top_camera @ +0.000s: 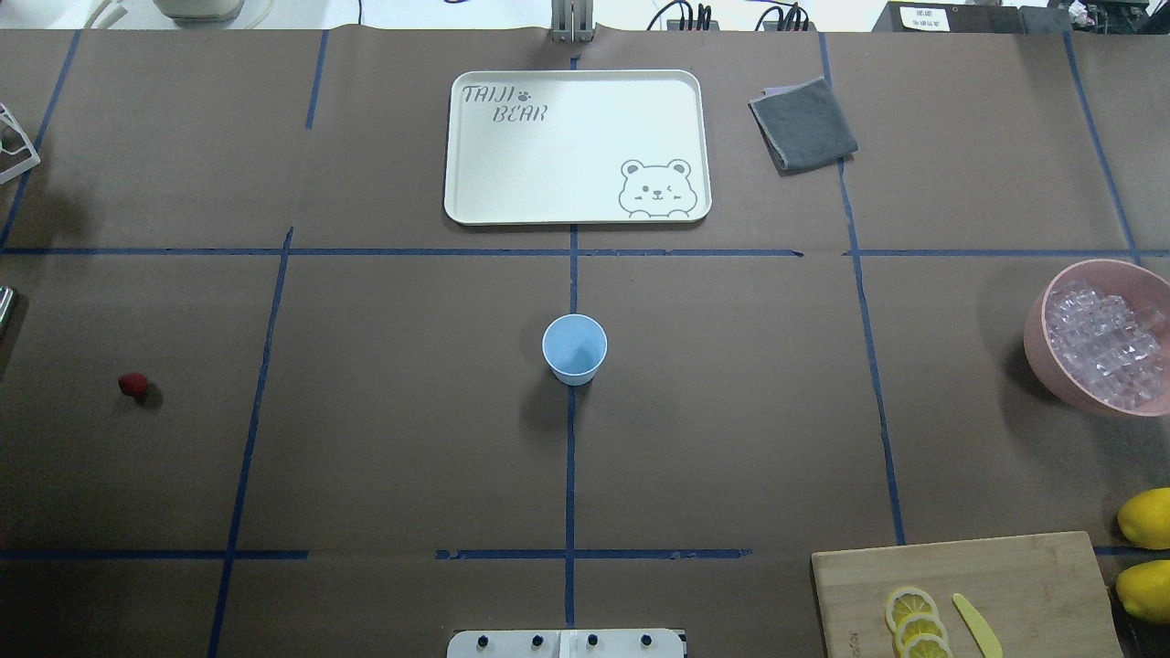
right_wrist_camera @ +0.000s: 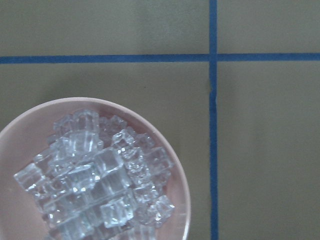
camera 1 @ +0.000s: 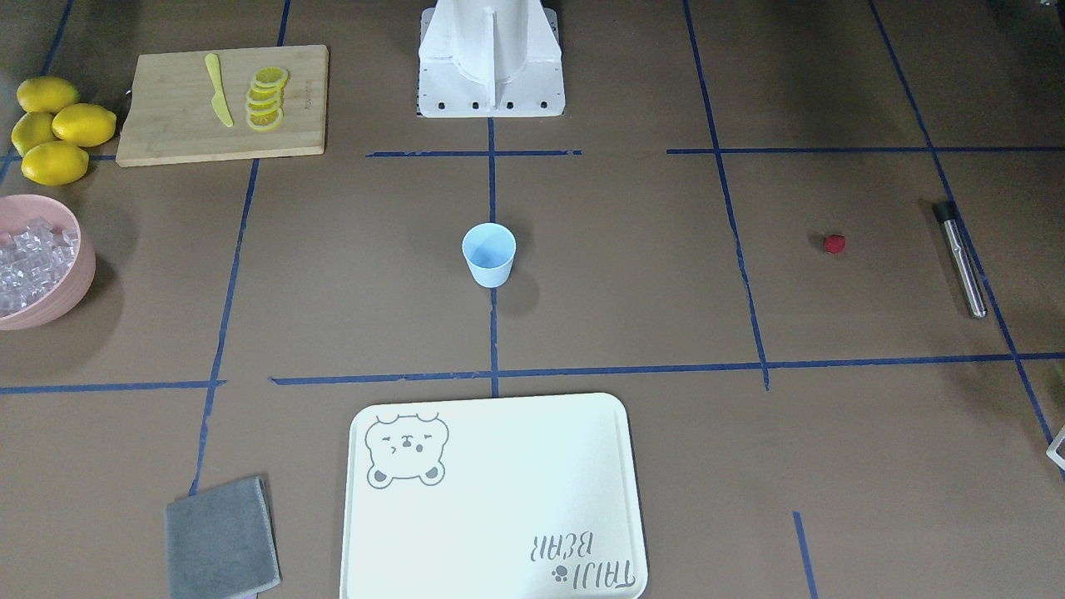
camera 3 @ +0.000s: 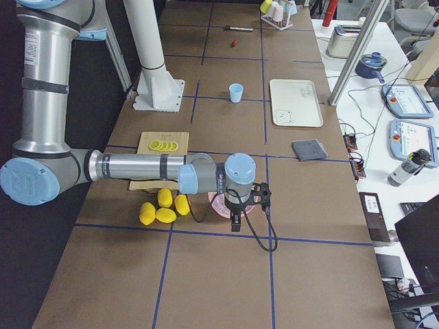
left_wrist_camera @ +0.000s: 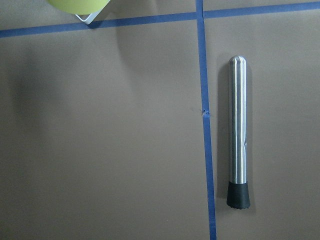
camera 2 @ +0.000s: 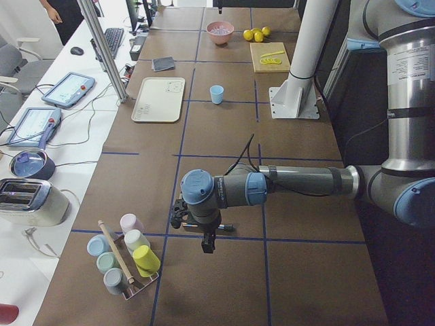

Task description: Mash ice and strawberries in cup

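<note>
Fingers of the right gripper (camera 3: 235, 221) and left gripper (camera 2: 207, 241): both open. Ice (right_wrist_camera: 95, 185) sits in the pink bowl (top_camera: 1036, 347) below the right one, strawberry (top_camera: 133, 386) on the left arm's side, cup (top_camera: 574, 347) empty mid-table.

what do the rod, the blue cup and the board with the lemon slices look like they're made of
Rod: likely brushed steel, with a silvery sheen and long highlight; its dark end cap looks like matte rubber or plastic. Cup: probably plastic, pale blue, smooth, thin-rimmed. Board: wood or bamboo, tan with faint grain.
</note>
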